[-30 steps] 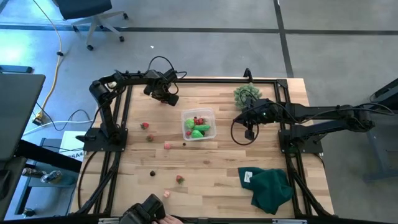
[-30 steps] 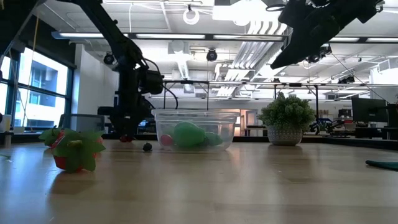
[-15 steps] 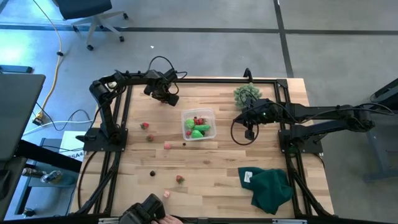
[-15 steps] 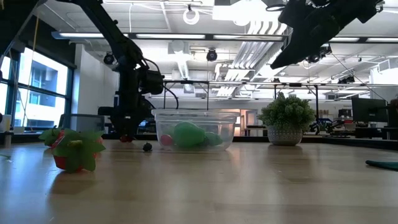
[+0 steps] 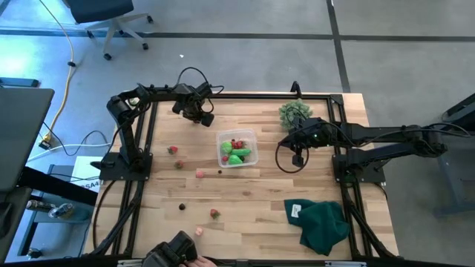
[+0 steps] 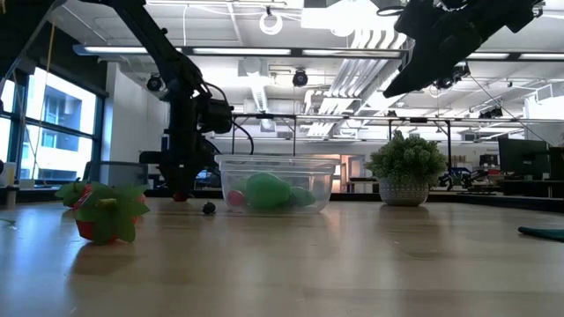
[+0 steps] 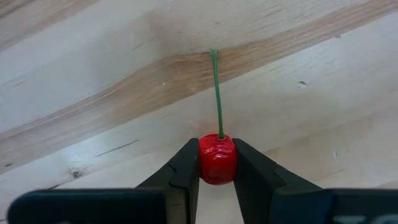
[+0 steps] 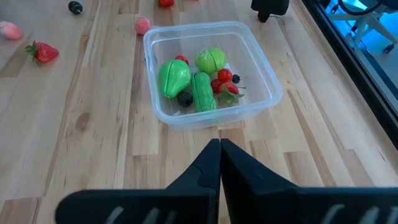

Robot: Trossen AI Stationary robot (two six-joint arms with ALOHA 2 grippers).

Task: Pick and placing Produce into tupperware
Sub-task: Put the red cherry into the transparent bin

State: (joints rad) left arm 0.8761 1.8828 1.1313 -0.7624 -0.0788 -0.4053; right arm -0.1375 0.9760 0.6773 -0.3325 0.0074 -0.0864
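The clear tupperware (image 5: 237,148) sits mid-table with green pieces, red berries and a dark berry inside (image 8: 211,71). More produce lies loose to its left and near side: red pieces (image 5: 173,150) (image 5: 214,214), a pink one (image 5: 200,173), a dark one (image 5: 182,208). My left gripper (image 5: 202,119) is down at the table's far left part, shut on a red cherry (image 7: 217,158). My right gripper (image 8: 219,149) is shut on nothing and hovers high to the right of the tupperware, also seen in the low view (image 6: 441,44). My left gripper pinches the cherry's red body (image 7: 217,163) between its two fingertips (image 7: 186,168), one on each side. The fingers point down from above. The green stem (image 7: 216,93) sticks out beyond the fingertips along the wood. The cherry rests on the table.
A spiky bushy ball in a pot (image 5: 295,113) stands at the far edge, right of the tupperware. A dark green cloth (image 5: 323,222) lies crumpled at the near right. A strawberry (image 6: 101,211) lies close to the low camera. Black frame rails run along the table's sides.
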